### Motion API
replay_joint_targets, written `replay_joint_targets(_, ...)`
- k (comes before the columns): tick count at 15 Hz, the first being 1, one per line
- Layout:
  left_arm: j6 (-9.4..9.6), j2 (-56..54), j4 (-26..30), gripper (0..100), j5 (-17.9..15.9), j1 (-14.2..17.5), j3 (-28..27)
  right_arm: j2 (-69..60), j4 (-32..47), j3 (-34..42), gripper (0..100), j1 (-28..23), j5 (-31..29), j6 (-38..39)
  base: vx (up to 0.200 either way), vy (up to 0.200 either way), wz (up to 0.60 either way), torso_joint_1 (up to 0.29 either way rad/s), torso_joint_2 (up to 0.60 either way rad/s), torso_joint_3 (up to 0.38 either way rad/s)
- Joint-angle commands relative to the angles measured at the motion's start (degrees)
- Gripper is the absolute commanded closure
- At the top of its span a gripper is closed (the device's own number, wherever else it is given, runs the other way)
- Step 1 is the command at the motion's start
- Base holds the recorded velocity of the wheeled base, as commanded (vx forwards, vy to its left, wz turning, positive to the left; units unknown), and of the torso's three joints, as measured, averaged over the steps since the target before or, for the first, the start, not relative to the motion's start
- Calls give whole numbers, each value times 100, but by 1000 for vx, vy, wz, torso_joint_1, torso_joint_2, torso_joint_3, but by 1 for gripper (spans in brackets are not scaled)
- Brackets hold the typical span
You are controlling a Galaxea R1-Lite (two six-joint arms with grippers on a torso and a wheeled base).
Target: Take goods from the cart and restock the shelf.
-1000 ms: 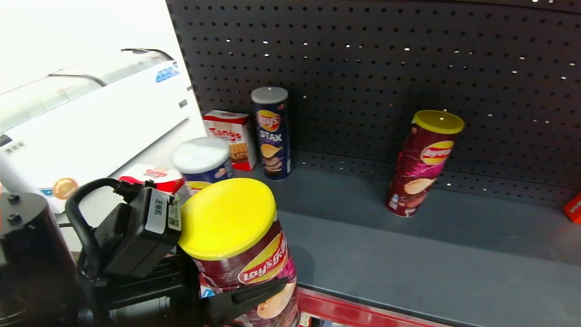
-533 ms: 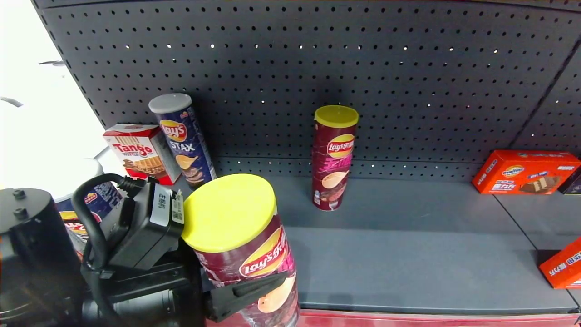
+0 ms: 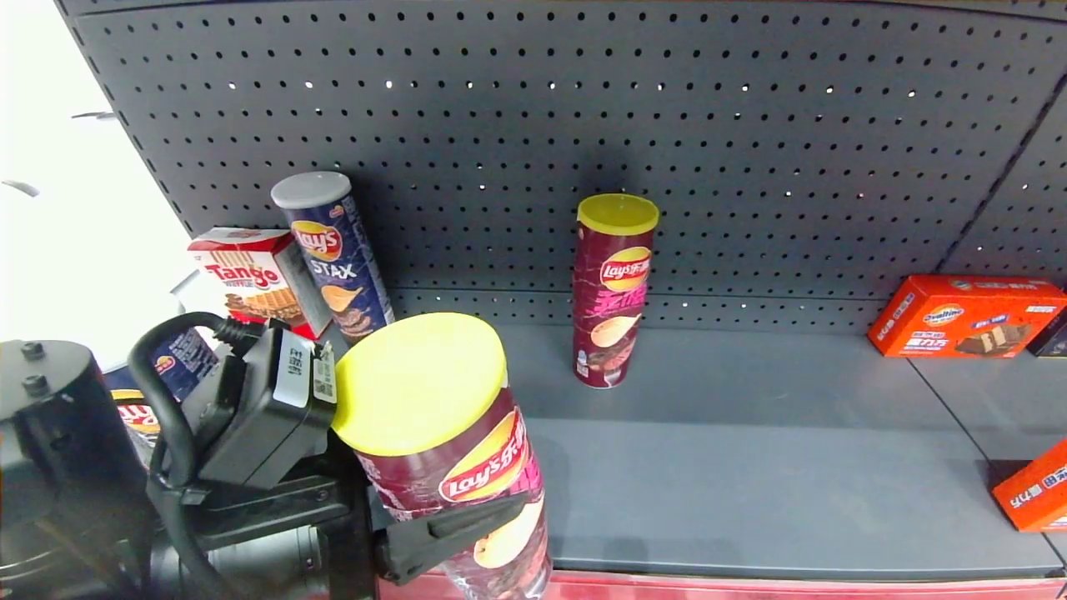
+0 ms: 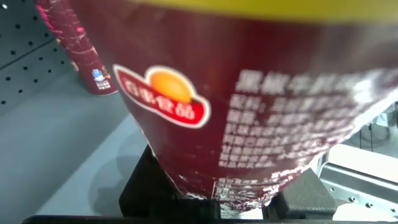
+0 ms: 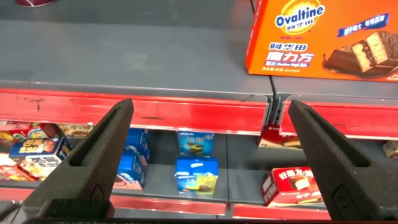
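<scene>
Pegboard back wall (image 3: 583, 100) runs the full width. Below it is the grey shelf (image 3: 750, 467), with a wide bare stretch across the middle and front.

My left gripper (image 3: 483, 533) is pinched around the maroon chip can (image 3: 442, 433), low on its body. One finger lies across the label and the other is hidden behind the can. The can is carried at the front lip of the shelf, toward the left end, yellow lid up and leaning a little. In the left wrist view the can's wall (image 4: 249, 112) sits right against the camera, seated deep in the grip.

Already shelved, by size:
- matching maroon can (image 3: 613, 292), upright near the back wall, mid-shelf
- blue can (image 3: 333, 250), upright at back left
- wafer box (image 3: 250, 279), just beside the blue can
- orange box (image 3: 959, 317), well off to the right

My right gripper (image 5: 214, 155) is spread wide and holds nothing. It hangs low in front of the red shelf edge (image 5: 186, 109).

Step, as I judge it: the pick from the cart is done and I am carrying in, with the placing not yet started.

Next move: take the can forward over the board, straighten it, and set it down flat on the bare patch, most sensibly beside its twin.
- I cannot tell whether the base clears the lip, so lift before going in.
- It is a tall, narrow can, so release only once the base sits flat.
- Give the twin some room so I don't knock it over.
</scene>
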State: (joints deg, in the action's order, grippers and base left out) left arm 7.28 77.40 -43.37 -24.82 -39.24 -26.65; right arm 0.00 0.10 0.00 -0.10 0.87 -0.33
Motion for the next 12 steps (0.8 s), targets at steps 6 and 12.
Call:
replay_joint_targets(6, 204, 232, 13, 100, 56, -57, -288, 264, 34, -18, 0, 89, 10, -20, 0, 0, 0, 0, 0, 0)
replay_joint_targets(12, 362, 337, 13, 100, 170, 31, -403, 2733, 43, -2505, 0, 599, 1056, -29, 0, 0, 0, 0, 0, 0)
